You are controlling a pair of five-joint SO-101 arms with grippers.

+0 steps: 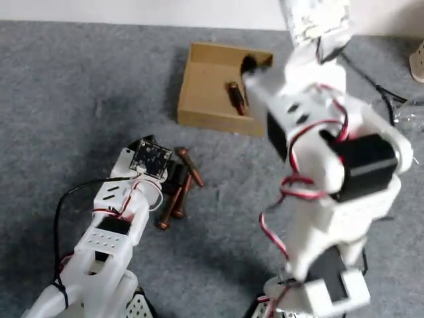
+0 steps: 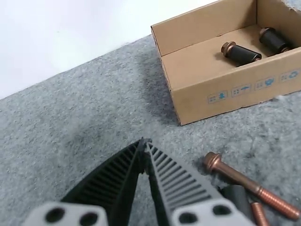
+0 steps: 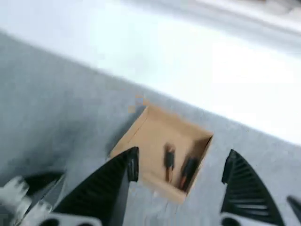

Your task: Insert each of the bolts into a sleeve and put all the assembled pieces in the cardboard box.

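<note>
The cardboard box point(image 1: 199, 93) sits at the back of the grey carpet with two assembled bolt-and-sleeve pieces point(image 2: 241, 52) inside; it also appears in the left wrist view point(image 2: 221, 94) and the right wrist view point(image 3: 146, 132). My left gripper point(image 2: 144, 147) is shut and empty, low over the carpet beside loose copper bolts point(image 1: 179, 192) and a black sleeve point(image 2: 237, 195). One bolt point(image 2: 244, 181) lies just beside its fingers. My right gripper point(image 3: 181, 162) is open and empty, held high above the box. The right arm point(image 1: 318, 152) hides the box's right side in the high view.
Grey carpet point(image 1: 79, 99) covers the table, with free room left of the box. A white wall runs behind the carpet. Cables point(image 1: 377, 86) lie at the far right.
</note>
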